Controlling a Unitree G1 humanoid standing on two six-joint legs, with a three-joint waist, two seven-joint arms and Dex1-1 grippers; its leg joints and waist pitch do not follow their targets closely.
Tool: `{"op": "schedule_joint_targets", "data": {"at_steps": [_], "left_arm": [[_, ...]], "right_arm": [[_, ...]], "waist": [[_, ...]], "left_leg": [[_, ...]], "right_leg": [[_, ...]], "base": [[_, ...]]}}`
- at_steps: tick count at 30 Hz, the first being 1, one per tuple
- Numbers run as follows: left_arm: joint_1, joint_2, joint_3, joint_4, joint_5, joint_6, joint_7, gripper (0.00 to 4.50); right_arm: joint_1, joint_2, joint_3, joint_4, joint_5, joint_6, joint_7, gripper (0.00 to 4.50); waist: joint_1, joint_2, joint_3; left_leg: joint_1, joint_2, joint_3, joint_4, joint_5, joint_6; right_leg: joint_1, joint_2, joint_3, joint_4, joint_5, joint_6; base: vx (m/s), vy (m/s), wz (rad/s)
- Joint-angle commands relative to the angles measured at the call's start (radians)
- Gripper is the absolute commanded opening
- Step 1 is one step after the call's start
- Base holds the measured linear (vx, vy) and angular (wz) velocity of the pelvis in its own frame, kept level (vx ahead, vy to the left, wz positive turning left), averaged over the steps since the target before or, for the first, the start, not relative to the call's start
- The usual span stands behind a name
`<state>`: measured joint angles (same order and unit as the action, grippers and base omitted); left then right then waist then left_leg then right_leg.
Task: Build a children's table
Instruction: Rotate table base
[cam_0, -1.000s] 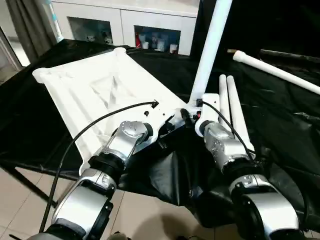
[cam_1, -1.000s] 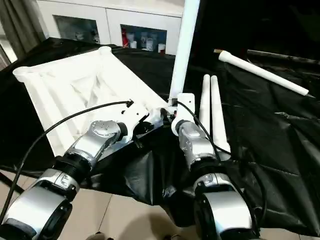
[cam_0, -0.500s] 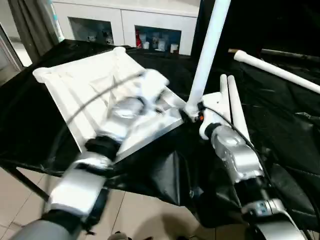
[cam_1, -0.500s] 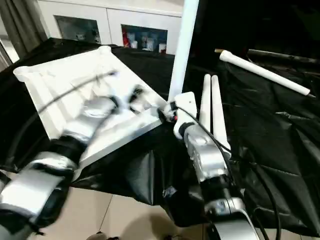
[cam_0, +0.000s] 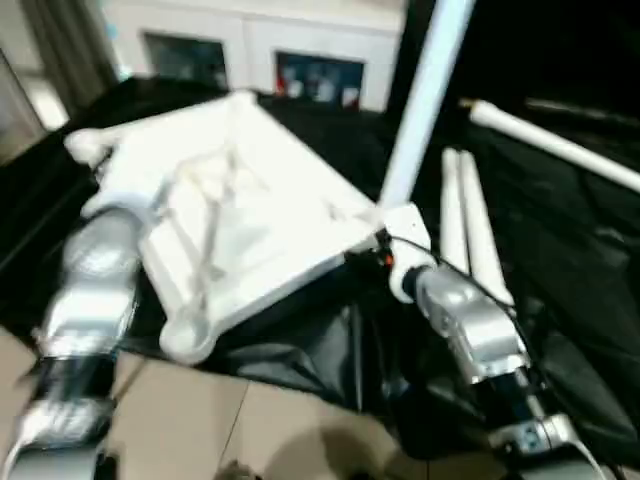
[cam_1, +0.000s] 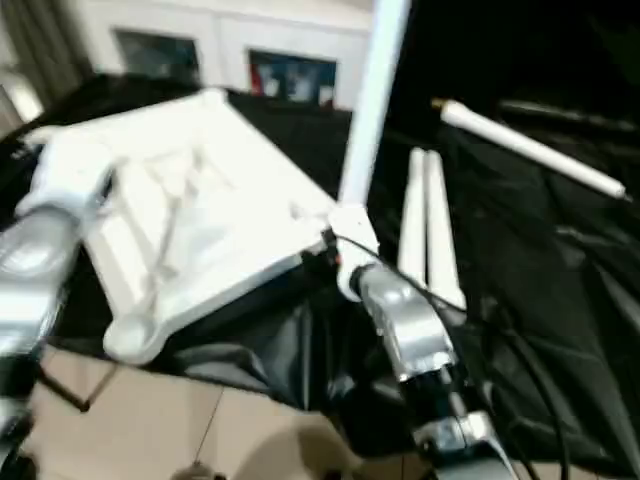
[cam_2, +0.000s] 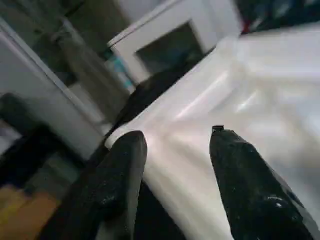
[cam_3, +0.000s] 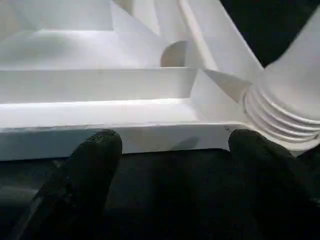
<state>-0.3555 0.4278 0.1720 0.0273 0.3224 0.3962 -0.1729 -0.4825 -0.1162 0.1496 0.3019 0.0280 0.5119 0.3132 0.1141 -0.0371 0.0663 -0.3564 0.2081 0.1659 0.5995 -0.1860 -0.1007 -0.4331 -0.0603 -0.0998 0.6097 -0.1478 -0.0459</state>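
One leg stands socketed in the upturned tabletop; both pincers gape empty, so it could topple.

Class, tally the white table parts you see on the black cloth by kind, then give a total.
Tabletop: 1
Leg standing in a corner socket: 1
Legs lying loose on the cloth: 3
Total: 5
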Motion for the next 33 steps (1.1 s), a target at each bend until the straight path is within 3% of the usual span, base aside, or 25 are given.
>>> {"op": "schedule_joint_targets", "data": {"at_steps": [1, 2, 4, 6, 8, 9, 11, 12, 17, 22, 26, 27, 29, 30, 31, 32, 33], "left_arm": [[0.018, 0.007, 0.020, -0.059, 0.026, 0.052, -0.019, 2.65], [0.073, 0.016, 0.032, -0.094, 0.041, 0.099, -0.033, 2.65], [0.120, 0.042, 0.013, -0.115, 0.040, 0.147, -0.047, 2.92], [0.160, 0.059, -0.014, -0.140, 0.030, 0.215, -0.069, 3.02], [0.182, 0.067, -0.042, -0.155, 0.020, 0.264, -0.105, 3.08], [0.201, 0.074, -0.070, -0.167, 0.008, 0.305, -0.146, 3.12], [0.213, 0.081, -0.094, -0.170, -0.005, 0.332, -0.180, 3.25], [0.238, 0.088, -0.125, -0.191, -0.007, 0.384, -0.239, 3.48], [0.257, 0.102, -0.171, -0.224, -0.043, 0.400, -0.330, 3.86], [0.238, 0.088, -0.221, -0.236, -0.115, 0.415, -0.387, 4.34], [0.206, 0.068, -0.266, -0.221, -0.134, 0.399, -0.428, 4.48], [0.167, 0.047, -0.296, -0.200, -0.140, 0.382, -0.453, 4.48], [0.120, 0.016, -0.320, -0.170, -0.146, 0.367, -0.466, 4.48], [0.052, -0.032, -0.348, -0.108, -0.146, 0.338, -0.460, 4.48], [0.021, -0.055, -0.361, -0.073, -0.142, 0.318, -0.454, 4.48], [0.012, -0.062, -0.365, -0.062, -0.141, 0.311, -0.452, 4.48], [0.012, -0.062, -0.365, -0.062, -0.141, 0.311, -0.452, 4.48]], "right_arm": [[-0.008, -0.011, 0.000, 0.020, -0.010, 0.016, 0.002, 3.84], [-0.015, -0.011, 0.004, 0.045, -0.011, 0.008, 0.007, 3.84], [-0.024, -0.008, 0.006, 0.063, -0.007, 0.001, 0.008, 3.84], [-0.036, -0.002, 0.006, 0.086, -0.005, -0.008, 0.014, 3.84], [-0.046, 0.002, 0.012, 0.107, -0.009, -0.016, 0.023, 3.84], [-0.056, 0.007, 0.016, 0.126, -0.013, -0.024, 0.028, 3.84], [-0.064, 0.011, 0.018, 0.142, -0.013, -0.034, 0.032, 3.84], [-0.079, 0.018, 0.017, 0.171, -0.013, -0.050, 0.034, 3.84], [-0.108, 0.029, 0.012, 0.209, -0.003, -0.073, 0.037, 3.84], [-0.121, 0.033, 0.002, 0.227, 0.000, -0.083, 0.038, 3.84], [-0.120, 0.030, -0.004, 0.220, -0.001, -0.086, 0.034, 3.84], [-0.116, 0.023, -0.013, 0.201, -0.001, -0.080, 0.023, 3.84], [-0.113, 0.014, -0.028, 0.173, 0.001, -0.064, 0.007, 3.84], [-0.114, 0.001, -0.054, 0.121, -0.006, -0.014, -0.038, 3.84], [-0.118, -0.005, -0.068, 0.092, -0.011, 0.023, -0.062, 3.84], [-0.119, -0.007, -0.073, 0.084, -0.012, 0.034, -0.070, 3.84], [-0.119, -0.007, -0.073, 0.084, -0.012, 0.034, -0.070, 3.84]], "waist": [[-0.004, 0.010, -0.068], [-0.003, 0.006, -0.069], [-0.003, 0.004, -0.070], [-0.005, 0.007, -0.071], [-0.007, 0.006, -0.070], [-0.004, 0.009, -0.072], [-0.004, 0.009, -0.071], [-0.005, 0.010, -0.071], [-0.003, 0.009, -0.073], [-0.004, 0.009, -0.070], [-0.006, 0.005, -0.065], [-0.008, 0.005, -0.063], [-0.002, 0.008, -0.065], [-0.006, 0.015, -0.059], [-0.002, 0.008, -0.067], [-0.004, 0.026, -0.066], [-0.006, 0.014, -0.069]], "left_leg": [[0.008, 0.017, -0.005, -0.072, -0.242, 0.013], [0.012, 0.013, -0.003, -0.069, -0.251, 0.015], [0.006, 0.014, -0.008, -0.072, -0.253, 0.016], [0.011, 0.012, -0.008, -0.071, -0.272, 0.016], [0.006, 0.013, -0.011, -0.074, -0.280, 0.016], [0.012, 0.015, -0.011, -0.073, -0.285, 0.014], [0.010, 0.013, -0.011, -0.075, -0.293, 0.014], [0.007, 0.015, -0.013, -0.076, -0.289, 0.011], [0.006, 0.014, -0.012, -0.076, -0.273, 0.008], [0.010, 0.014, -0.011, -0.077, -0.286, 0.005], [0.015, 0.013, -0.012, -0.079, -0.319, 0.004], [0.022, 0.011, -0.011, -0.078, -0.334, 0.004], [0.035, 0.008, -0.008, -0.071, -0.343, 0.003], [0.031, 0.006, -0.010, -0.075, -0.341, 0.003], [0.032, 0.008, -0.010, -0.072, -0.335, -0.001], [0.027, 0.007, -0.015, -0.075, -0.328, -0.007], [0.017, 0.007, -0.017, -0.077, -0.314, -0.007]], "right_leg": [[0.056, -0.075, 0.051, -0.093, -0.445, -0.036], [0.053, -0.074, 0.050, -0.098, -0.463, -0.028], [0.056, -0.074, 0.049, -0.094, -0.459, -0.024], [0.050, -0.070, 0.049, -0.099, -0.457, -0.021], [0.054, -0.070, 0.049, -0.095, -0.449, -0.032], [0.049, -0.074, 0.051, -0.095, -0.435, -0.043], [0.051, -0.072, 0.051, -0.096, -0.438, -0.050], [0.054, -0.074, 0.052, -0.093, -0.422, -0.057], [0.059, -0.074, 0.054, -0.086, -0.368, -0.080], [0.057, -0.072, 0.053, -0.088, -0.382, -0.082], [0.055, -0.074, 0.051, -0.100, -0.463, -0.055], [0.051, -0.072, 0.048, -0.110, -0.515, -0.032], [0.041, -0.071, 0.048, -0.117, -0.537, -0.018], [0.045, -0.067, 0.047, -0.122, -0.547, -0.011], [0.048, -0.070, 0.045, -0.119, -0.540, -0.002], [0.053, -0.068, 0.045, -0.115, -0.524, -0.002], [0.063, -0.072, 0.043, -0.114, -0.511, 0.007]], "base": [[0.000, 0.000, 0.00], [0.000, 0.000, 0.00], [0.000, 0.000, 0.00], [0.000, 0.000, 0.00], [0.000, 0.000, 0.00], [0.000, 0.000, 0.00], [0.000, 0.000, 0.00], [0.000, 0.000, 0.00], [0.000, 0.000, 0.00], [0.000, 0.000, 0.00], [0.000, 0.000, 0.00], [0.000, 0.000, 0.00], [0.000, 0.000, 0.00], [0.000, 0.000, 0.00], [0.000, 0.000, 0.00], [0.000, 0.000, 0.00], [0.000, 0.000, 0.00]]}}
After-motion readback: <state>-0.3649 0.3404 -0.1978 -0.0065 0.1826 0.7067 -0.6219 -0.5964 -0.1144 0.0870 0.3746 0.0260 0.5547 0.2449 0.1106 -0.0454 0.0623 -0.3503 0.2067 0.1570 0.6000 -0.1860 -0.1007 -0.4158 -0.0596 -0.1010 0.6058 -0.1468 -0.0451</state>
